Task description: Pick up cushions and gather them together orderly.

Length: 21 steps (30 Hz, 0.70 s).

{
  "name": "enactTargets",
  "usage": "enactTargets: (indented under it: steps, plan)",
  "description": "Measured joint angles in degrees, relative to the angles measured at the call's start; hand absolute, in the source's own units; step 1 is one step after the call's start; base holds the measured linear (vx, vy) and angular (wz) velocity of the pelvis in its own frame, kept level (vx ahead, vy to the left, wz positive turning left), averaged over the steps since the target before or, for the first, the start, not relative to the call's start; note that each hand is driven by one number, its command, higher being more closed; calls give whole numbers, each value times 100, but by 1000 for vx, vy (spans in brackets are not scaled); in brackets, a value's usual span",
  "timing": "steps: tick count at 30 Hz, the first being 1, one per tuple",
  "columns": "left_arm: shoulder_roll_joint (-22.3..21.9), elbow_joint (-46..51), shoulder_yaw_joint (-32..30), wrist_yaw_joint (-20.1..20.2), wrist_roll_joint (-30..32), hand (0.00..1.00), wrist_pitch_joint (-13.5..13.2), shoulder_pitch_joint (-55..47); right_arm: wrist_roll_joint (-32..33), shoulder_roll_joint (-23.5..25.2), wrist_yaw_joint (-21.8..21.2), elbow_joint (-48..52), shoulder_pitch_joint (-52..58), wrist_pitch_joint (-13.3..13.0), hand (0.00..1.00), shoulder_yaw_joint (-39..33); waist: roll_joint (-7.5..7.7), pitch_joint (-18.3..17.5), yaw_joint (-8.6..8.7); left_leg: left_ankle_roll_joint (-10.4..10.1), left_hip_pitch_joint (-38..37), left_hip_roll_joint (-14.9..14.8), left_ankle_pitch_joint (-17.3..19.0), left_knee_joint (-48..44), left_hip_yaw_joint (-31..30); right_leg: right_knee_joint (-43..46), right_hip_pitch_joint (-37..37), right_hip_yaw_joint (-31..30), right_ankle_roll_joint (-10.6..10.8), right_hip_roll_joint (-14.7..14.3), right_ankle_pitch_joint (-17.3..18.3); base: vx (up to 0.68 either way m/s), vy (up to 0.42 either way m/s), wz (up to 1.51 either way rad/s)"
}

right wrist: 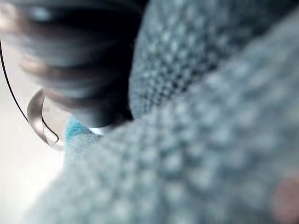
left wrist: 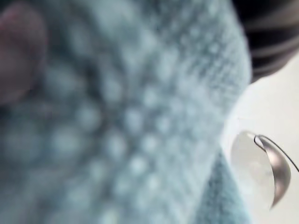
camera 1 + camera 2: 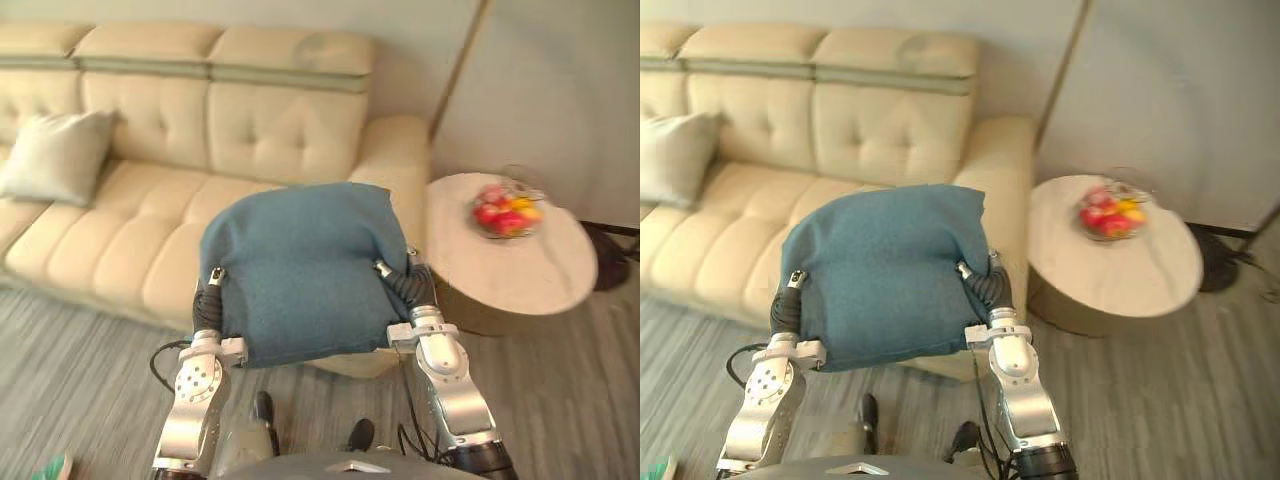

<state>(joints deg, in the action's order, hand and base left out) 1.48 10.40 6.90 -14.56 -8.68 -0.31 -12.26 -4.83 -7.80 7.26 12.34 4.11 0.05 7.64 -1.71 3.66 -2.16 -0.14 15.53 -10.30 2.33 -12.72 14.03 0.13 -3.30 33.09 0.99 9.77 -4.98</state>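
Observation:
A blue knitted cushion (image 3: 300, 268) hangs in the air in front of the sofa, held between my two hands. My left hand (image 3: 209, 300) is against its left lower edge and my right hand (image 3: 415, 283) against its right edge; the cushion hides only part of both. Its weave (image 2: 117, 116) shows from very close in the left wrist view and again (image 1: 210, 121) in the right wrist view. A pale beige cushion (image 3: 57, 156) leans against the sofa's backrest at the far left.
The cream tufted sofa (image 3: 130, 235) spans the left and middle, its right armrest (image 3: 400, 150) behind the blue cushion. A round beige side table (image 3: 520, 275) stands to the right with a glass bowl of fruit (image 3: 508, 210). Grey striped floor lies in front.

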Motion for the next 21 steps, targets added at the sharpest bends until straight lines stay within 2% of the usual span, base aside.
enactTargets:
  steps: [2,3,4,5,6,7,8,9,10,11,12,13,15,16,17,18,19,20,21]
  plan:
    - [-1,0,6,-8,0,100,-34,3,-1,-15,48,0,-43,-2,100,-3,-46,-9,15,-31,-135,-300,20,-13,247,111,13,190,108,157,-36,41,322,59]
    - [-49,0,23,-11,0,100,-86,41,-2,-57,89,0,-96,-23,100,-28,-222,-61,86,-32,-256,-571,21,122,609,168,19,333,283,250,-82,47,451,73]
    - [-49,-54,75,-9,0,100,-104,174,-2,-60,92,-16,-105,-39,100,-126,-214,-47,171,-349,-264,-598,-321,175,1036,235,39,420,428,437,-105,64,541,83]
    - [-1,-100,93,-10,0,100,-116,274,-2,-33,93,-82,-136,-40,100,-156,-93,-15,212,-350,-313,-423,-361,193,1141,246,56,416,481,607,-141,78,530,78]
    - [168,-213,81,-11,-11,100,-134,360,-3,103,89,-249,-190,-39,100,-166,129,-16,246,-231,-344,-58,-288,207,1104,160,145,284,532,865,-208,82,397,55]
    - [206,-252,71,-11,-14,100,-134,372,-6,180,86,-280,-189,-39,100,-165,182,-20,258,-209,-345,41,-272,175,1084,146,198,250,536,948,-219,106,432,55]
    - [233,-278,38,-10,-15,100,-134,367,-13,294,83,-318,-189,-39,100,-172,254,-9,253,-82,-311,211,-110,-39,1033,167,302,232,547,1130,-251,89,309,42]
    - [230,-279,28,-10,-14,100,-140,369,-14,337,82,-339,-192,-39,100,-175,255,-10,242,-43,-193,242,72,-317,981,251,319,233,581,1220,-266,79,371,42]
    - [226,-281,23,-1,-12,100,-189,369,-14,321,77,-442,-221,-43,100,-180,212,-5,186,40,66,235,424,-892,946,608,198,207,659,1412,-239,40,312,23]
    - [224,-283,24,7,-11,100,-204,369,-10,316,72,-466,-225,-42,100,-183,198,-6,163,81,135,236,506,-1015,948,752,109,185,658,1484,-239,27,334,13]
    - [234,-299,6,35,-11,100,-221,379,-10,324,61,-477,-226,-41,100,-182,212,4,125,206,261,307,685,-1239,971,1267,-192,45,587,1752,-292,23,270,0]
    - [234,-334,2,39,-11,100,-221,380,-10,326,51,-482,-226,-40,100,-182,214,5,116,243,280,342,726,-1273,991,1438,-313,-15,507,1842,-350,55,381,-7]
    - [233,-510,-6,44,-12,100,-212,376,-11,328,21,-580,-226,-38,100,-176,209,18,102,415,206,434,846,-1300,1068,2056,-715,-308,-212,2069,-759,68,332,-9]
    - [251,-517,-19,54,-4,100,-203,380,-6,380,-9,-718,-237,-36,100,-192,241,120,194,575,83,550,970,-1262,927,2724,-950,-746,-498,2003,-307,77,252,20]
    - [269,-520,-34,67,0,100,-202,382,-6,423,-71,-744,-233,-36,100,-236,279,241,302,662,-62,616,1025,-1157,811,3253,-1087,-1417,-187,1535,532,80,239,36]
    - [268,-527,-41,96,0,100,-197,382,-3,464,-87,-743,-233,-37,100,-243,286,311,352,685,-180,665,1021,-1043,754,3420,-1158,-1797,0,1120,937,55,136,38]
    - [268,-546,-34,119,1,100,-180,381,-2,456,-103,-743,-229,-37,100,-264,305,326,387,735,-350,793,985,-778,753,3433,-1293,-1954,26,587,1362,69,120,20]
    - [268,-546,-26,125,2,100,-180,381,-1,446,-103,-742,-229,-39,100,-269,315,326,397,725,-419,855,972,-679,783,3397,-1359,-1892,-15,460,1448,110,127,14]
    - [264,-545,-16,157,11,100,-179,390,6,433,-105,-739,-229,-41,100,-290,313,332,450,710,-579,1056,960,-427,828,3211,-1599,-1672,-45,149,1544,162,149,2]
